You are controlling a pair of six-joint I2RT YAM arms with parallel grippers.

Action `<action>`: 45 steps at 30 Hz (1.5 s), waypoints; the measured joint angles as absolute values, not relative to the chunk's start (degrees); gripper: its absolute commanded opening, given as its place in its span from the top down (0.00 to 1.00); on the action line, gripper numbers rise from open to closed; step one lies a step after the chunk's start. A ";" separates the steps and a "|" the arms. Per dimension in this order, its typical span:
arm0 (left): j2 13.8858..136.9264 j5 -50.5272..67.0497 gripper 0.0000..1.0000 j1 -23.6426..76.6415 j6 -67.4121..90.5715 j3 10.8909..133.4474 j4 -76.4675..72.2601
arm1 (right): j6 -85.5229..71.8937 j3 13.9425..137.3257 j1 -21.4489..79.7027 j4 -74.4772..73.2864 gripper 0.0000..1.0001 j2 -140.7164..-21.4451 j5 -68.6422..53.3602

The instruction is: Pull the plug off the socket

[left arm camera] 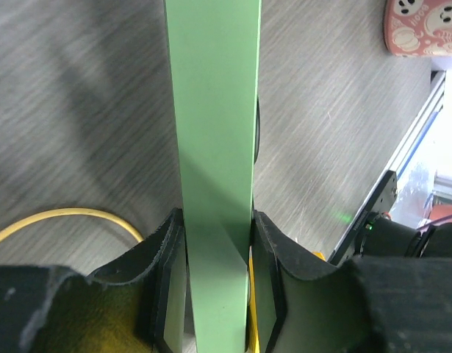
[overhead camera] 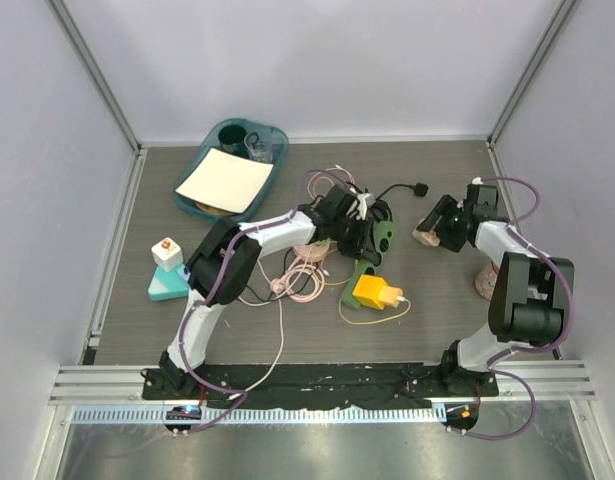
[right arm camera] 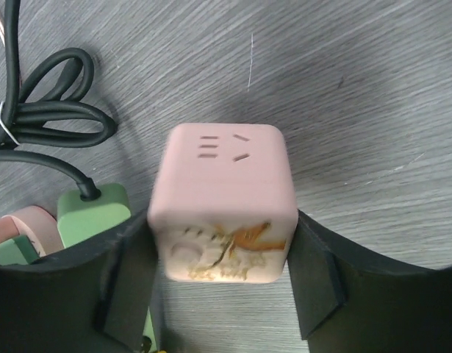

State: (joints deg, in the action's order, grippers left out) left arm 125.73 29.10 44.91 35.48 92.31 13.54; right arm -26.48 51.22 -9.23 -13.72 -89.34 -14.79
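Over grained wood (left arm camera: pixel 79 110), left claw (left arm camera: pixel 216 246) pinches flat green strip (left arm camera: pixel 214 110), right claw (right arm camera: pixel 222 246) pink cube (right arm camera: pixel 222 176).

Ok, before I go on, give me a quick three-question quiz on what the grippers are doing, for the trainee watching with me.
1. True or false: the left gripper has its jaws closed on the green power strip.
2. What sits between the fingers of the right gripper? A) a pink cube socket B) a white cup C) a black plug
3. Fill the gap: in the top view, the cube adapter on the green strip between the two arms is coloured ___.

Key: 1 true; 2 A; 3 yellow.
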 measured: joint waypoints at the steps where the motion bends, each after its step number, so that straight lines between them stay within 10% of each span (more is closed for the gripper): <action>1: 125.84 29.32 0.57 45.25 35.53 92.40 13.50 | -26.65 51.20 -9.26 -13.76 0.21 -89.36 -14.76; 5: 125.84 29.30 0.41 46.09 34.63 92.62 13.56 | -26.59 51.18 -9.50 -14.20 0.12 -87.59 -14.09; 18: 123.33 24.16 0.35 45.71 32.03 93.67 17.15 | -26.33 53.91 -6.68 -27.55 0.13 -69.32 -12.86; 31: 97.56 4.10 0.02 52.29 28.01 80.51 25.02 | -30.55 50.57 -3.88 -35.29 0.12 -53.80 -12.25; 45: 105.21 -7.05 0.04 63.53 28.25 82.21 28.25 | -32.36 56.14 -3.88 -38.83 0.11 -44.05 -6.66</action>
State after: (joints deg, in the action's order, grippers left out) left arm 105.21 -7.05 63.53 28.25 82.21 28.25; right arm -32.36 56.14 -3.88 -38.83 -44.05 -6.66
